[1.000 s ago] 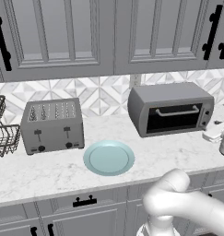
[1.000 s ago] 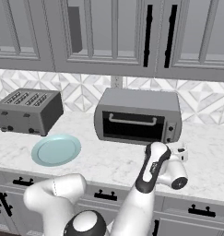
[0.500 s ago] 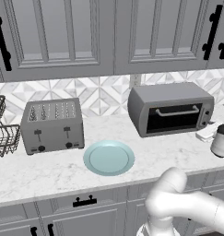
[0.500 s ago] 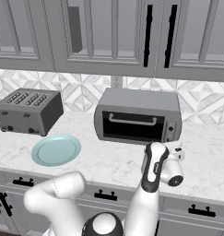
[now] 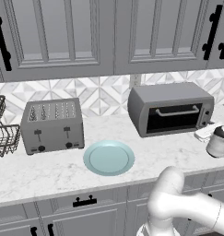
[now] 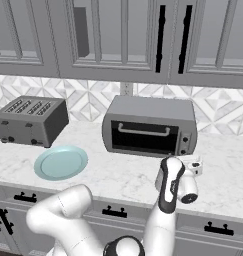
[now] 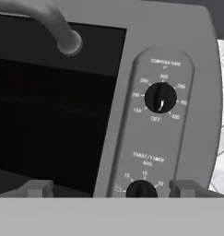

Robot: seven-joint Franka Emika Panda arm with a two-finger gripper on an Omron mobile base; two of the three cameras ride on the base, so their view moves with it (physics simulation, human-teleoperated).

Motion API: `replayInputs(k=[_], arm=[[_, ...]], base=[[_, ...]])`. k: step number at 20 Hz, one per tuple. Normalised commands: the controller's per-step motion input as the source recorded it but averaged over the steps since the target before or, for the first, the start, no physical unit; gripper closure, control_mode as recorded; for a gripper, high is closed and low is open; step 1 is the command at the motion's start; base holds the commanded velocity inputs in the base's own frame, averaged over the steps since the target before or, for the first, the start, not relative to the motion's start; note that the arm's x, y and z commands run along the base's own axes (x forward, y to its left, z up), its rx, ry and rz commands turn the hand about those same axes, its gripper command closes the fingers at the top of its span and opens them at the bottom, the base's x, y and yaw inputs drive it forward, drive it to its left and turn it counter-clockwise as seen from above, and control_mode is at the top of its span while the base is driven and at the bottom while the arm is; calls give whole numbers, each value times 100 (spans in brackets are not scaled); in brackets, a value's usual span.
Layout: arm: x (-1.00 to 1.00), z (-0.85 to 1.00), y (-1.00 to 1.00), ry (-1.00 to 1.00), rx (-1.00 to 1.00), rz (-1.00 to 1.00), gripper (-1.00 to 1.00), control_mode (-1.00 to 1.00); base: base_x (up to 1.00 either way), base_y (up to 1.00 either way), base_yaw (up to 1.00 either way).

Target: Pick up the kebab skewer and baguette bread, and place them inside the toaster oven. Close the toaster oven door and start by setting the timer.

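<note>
With its fingers spread wide and empty, the end effector [image 7: 111, 189] faces the toaster oven [image 6: 152, 125] at the back of the table [image 6: 123, 175], so it should centre squarely on the timer knob [image 7: 142, 189] before pinching and turning.

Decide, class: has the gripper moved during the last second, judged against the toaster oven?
Yes. In the left base view the gripper has crept left, closer to the toaster oven and its knob side.
</note>
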Motion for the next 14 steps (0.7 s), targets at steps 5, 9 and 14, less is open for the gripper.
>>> replayInputs(k=[5, 9, 14], arm=[[43, -12, -25, 0, 0, -2, -100, -100], [19, 0, -42, 0, 0, 0, -100, -100], [10, -12, -11, -3, -1, 0, -100, -100]], base=[[0, 0, 0], [0, 0, 0], [0, 0, 0]])
